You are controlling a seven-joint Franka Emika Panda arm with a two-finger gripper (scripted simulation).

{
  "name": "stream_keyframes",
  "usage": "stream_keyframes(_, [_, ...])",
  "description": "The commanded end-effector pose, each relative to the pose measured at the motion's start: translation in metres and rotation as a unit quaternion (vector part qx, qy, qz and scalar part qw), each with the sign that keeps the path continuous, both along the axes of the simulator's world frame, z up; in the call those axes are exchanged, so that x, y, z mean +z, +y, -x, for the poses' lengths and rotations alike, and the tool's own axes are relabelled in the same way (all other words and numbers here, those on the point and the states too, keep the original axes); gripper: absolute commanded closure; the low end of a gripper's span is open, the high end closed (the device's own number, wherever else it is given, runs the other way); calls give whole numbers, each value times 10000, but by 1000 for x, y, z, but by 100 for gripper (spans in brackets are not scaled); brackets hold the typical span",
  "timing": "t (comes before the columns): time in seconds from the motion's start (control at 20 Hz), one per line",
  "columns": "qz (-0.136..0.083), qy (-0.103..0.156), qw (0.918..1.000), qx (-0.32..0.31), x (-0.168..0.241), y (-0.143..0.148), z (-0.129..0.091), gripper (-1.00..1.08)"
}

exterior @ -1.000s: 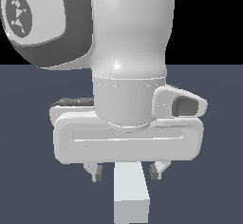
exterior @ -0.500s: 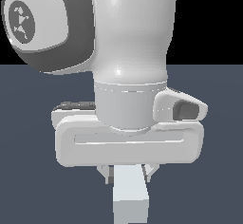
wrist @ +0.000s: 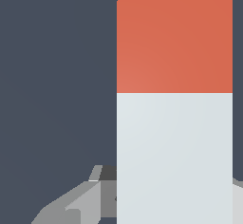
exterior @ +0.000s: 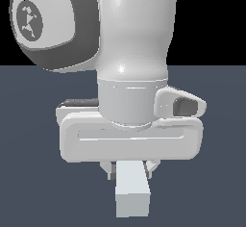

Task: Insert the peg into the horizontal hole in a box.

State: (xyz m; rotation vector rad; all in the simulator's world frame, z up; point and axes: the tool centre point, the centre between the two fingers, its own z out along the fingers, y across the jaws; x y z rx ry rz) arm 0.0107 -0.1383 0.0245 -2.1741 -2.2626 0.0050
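Over the dark grey table [exterior: 29,182], the pincer [exterior: 130,172] grips the peg [exterior: 131,192], fingers [exterior: 111,170] closed against its white part.

The arm's white wrist and hand fill most of the exterior view, over a dark grey-blue floor [exterior: 29,192]. Below the hand, the gripper [exterior: 129,170] has its short fingers [exterior: 111,169] at either side of the peg [exterior: 131,192]. The peg's white end points toward the camera
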Motion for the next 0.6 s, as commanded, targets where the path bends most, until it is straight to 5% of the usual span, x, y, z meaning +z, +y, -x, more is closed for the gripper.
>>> stream_keyframes(0.0, [1,-24,10000,30,8,13,-5,108])
stream_keyframes(0.55, [6,-24,9998,212,65,127,-31,108])
